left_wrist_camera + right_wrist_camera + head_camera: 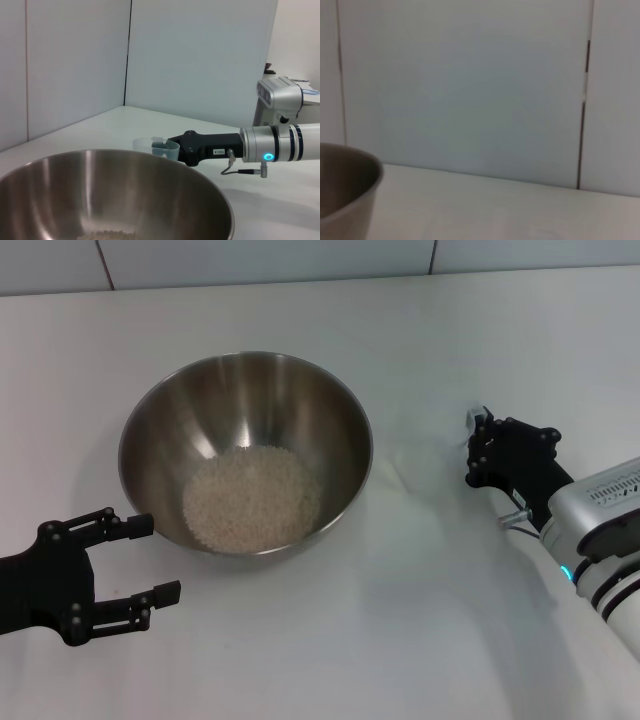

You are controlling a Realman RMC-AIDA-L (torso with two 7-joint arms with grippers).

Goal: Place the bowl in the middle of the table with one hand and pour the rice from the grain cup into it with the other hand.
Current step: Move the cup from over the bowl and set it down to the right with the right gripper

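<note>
Left claw (140,565) nearest, spread wide, holding nothing, just off bowl (245,452) near mid-counter (330,640). Rice (252,496) heaped inside. Right claw (480,445) well right of bowl, seemingly clamped around clear cup (156,148), apparently upright and emptied. Best now: lower cup gently, release only once settled, withdraw without knocking it.
</note>
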